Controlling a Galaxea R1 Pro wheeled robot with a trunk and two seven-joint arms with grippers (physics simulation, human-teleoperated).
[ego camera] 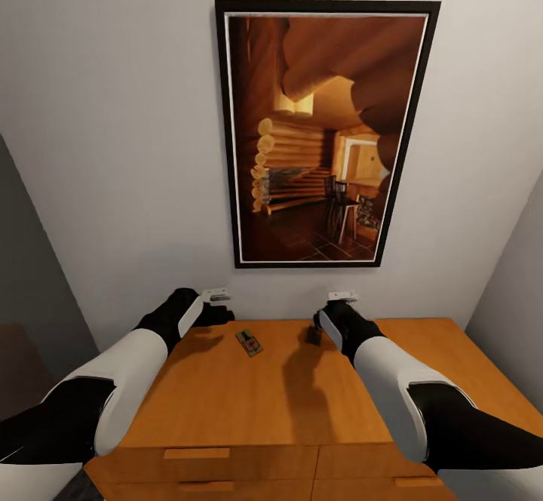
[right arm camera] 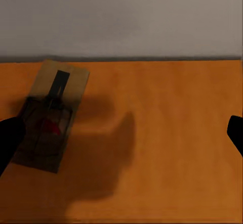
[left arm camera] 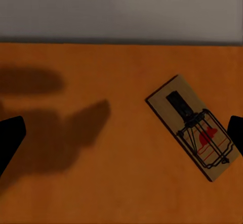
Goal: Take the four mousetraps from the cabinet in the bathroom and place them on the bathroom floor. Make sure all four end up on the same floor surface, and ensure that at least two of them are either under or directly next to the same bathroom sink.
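Observation:
Two mousetraps lie on the flat top of the orange-brown cabinet (ego camera: 249,403), near the wall. One mousetrap (ego camera: 249,342) (left arm camera: 195,128) sits just right of my left gripper (ego camera: 217,311) (left arm camera: 121,138), which hovers open above the wood with its fingertips (left arm camera: 10,138) wide apart. The other mousetrap (ego camera: 313,334) (right arm camera: 48,118) lies in shadow beside my right gripper (ego camera: 326,326) (right arm camera: 121,135), also open and empty, with one fingertip (right arm camera: 9,140) over the trap's near end. Both traps show a dark bar and a red patch under wire.
A large framed picture (ego camera: 324,131) of a log interior hangs on the white wall right behind the cabinet. Drawer fronts with bar handles (ego camera: 196,453) show at the cabinet's near edge. Grey walls close in at both sides.

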